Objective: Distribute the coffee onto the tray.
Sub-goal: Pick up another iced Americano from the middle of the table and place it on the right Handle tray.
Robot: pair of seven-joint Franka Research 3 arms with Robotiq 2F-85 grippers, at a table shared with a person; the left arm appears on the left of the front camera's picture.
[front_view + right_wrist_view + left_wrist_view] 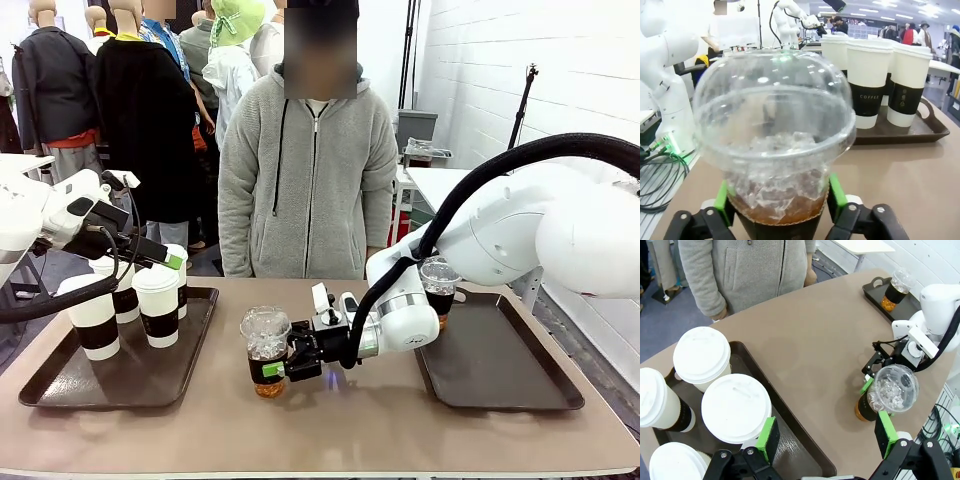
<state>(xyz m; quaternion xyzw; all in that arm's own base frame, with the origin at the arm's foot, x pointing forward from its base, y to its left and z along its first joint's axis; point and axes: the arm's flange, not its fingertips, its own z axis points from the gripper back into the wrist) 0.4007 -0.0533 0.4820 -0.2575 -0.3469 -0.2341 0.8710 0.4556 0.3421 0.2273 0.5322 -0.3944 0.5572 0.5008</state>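
Iced coffee cup [267, 352] stands on the bench [340, 425] between the two trays, and the right gripper [272, 370] has its jaws around the lower body, pads at either side; whether they press yet I cannot tell. Probably bound for the right tray [500, 370]. Left gripper [825, 440] hangs released over the paper cups [735, 407].

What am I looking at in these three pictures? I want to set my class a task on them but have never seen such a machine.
Two white robot arms work at a table, facing a person. One picture looks across the table; the others come from cameras on each wrist. Four lidded paper cups stand on the left tray. One iced coffee stands on the right tray. The right hand has its pads around a second iced coffee on the table. The left hand hovers open above the paper cups.
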